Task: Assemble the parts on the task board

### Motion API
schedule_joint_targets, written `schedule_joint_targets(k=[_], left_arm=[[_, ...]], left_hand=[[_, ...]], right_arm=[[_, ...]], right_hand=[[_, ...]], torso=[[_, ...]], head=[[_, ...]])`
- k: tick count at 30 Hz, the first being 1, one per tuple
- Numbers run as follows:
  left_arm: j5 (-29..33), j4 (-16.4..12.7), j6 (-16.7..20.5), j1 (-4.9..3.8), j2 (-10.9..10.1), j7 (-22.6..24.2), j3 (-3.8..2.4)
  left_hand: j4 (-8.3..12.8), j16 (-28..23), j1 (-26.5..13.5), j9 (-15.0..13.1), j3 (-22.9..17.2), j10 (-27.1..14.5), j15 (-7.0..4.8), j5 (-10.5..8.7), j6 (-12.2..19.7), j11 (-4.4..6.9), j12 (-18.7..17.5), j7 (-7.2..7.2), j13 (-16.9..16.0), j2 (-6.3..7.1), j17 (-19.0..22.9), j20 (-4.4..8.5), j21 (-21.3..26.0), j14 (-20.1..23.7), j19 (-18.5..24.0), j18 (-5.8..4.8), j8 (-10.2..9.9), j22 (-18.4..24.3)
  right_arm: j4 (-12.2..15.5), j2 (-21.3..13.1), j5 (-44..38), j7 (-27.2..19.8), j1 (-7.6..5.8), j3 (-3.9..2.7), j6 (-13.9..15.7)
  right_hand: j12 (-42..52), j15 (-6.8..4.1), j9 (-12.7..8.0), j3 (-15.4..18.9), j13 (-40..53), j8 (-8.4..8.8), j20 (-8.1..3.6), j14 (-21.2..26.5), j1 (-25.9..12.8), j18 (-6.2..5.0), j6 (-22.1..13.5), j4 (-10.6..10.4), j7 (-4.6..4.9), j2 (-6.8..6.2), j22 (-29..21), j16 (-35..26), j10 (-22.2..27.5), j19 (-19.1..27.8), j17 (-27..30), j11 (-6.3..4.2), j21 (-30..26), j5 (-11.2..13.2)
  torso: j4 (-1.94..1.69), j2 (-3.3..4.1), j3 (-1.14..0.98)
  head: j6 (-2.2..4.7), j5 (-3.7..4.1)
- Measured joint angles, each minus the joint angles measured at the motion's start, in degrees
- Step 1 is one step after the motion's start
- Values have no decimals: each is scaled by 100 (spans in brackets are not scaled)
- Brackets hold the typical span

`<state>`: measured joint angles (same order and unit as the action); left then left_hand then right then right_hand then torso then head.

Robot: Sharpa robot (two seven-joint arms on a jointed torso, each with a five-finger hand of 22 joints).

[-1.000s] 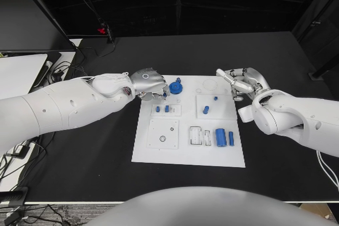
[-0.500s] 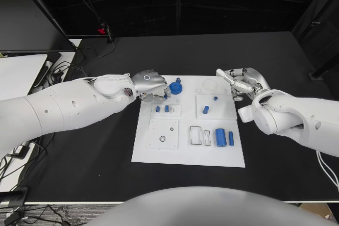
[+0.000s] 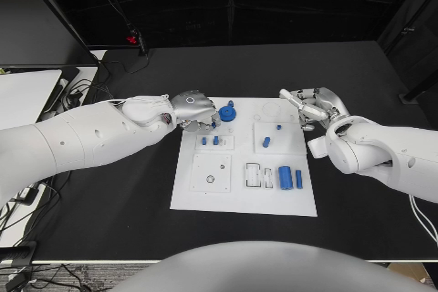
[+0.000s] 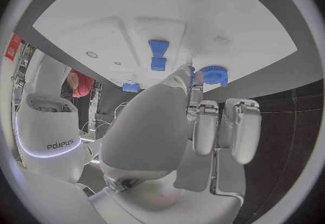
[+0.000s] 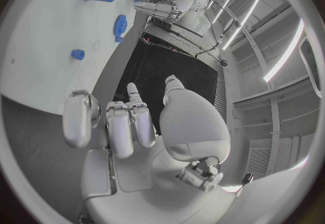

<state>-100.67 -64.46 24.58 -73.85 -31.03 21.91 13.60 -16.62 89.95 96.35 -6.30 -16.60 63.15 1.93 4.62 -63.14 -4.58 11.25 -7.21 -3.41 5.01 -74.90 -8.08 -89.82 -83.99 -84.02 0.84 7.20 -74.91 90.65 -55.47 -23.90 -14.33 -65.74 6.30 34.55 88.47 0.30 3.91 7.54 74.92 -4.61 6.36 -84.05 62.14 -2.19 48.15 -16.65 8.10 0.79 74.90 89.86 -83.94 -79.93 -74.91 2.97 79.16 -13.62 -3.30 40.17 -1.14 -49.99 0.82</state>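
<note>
Left robot hand [image 3: 193, 108] sits at the far left corner of the task board [image 3: 245, 203], fingers curled w/ tips right by the blue gear [image 3: 227, 113], prob. to seat or turn it on its post; can't tell if it's actually pinching the gear. Right robot hand [image 3: 310, 105] hovers off the board's far right edge over the tabletop [image 3: 365, 209], fingers loosely spread, holding nothing, likely kept clear. Other parts: two small blue pegs [image 3: 210, 140] just near of the gear, a blue cylinder [image 3: 285, 176] near-right. Left arm crowds access to the pegs
</note>
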Motion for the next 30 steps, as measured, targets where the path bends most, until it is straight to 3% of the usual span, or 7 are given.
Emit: schedule_joint_targets(k=[30], left_arm=[[24,269,-162,11,175,145,-11]], left_hand=[[-1,0,2,5,-32,-1,0,0,9,-1,-50,-8,2,2,0,0,0,0,0,0,-42,0]], right_arm=[[-8,16,0,0,1,0,0]], right_hand=[[0,0,0,31,0,0,0,0,0,0,20,1,20,0,0,0,0,0,0,0,0,0]], torso=[[-2,3,2]], head=[[0,-15]])
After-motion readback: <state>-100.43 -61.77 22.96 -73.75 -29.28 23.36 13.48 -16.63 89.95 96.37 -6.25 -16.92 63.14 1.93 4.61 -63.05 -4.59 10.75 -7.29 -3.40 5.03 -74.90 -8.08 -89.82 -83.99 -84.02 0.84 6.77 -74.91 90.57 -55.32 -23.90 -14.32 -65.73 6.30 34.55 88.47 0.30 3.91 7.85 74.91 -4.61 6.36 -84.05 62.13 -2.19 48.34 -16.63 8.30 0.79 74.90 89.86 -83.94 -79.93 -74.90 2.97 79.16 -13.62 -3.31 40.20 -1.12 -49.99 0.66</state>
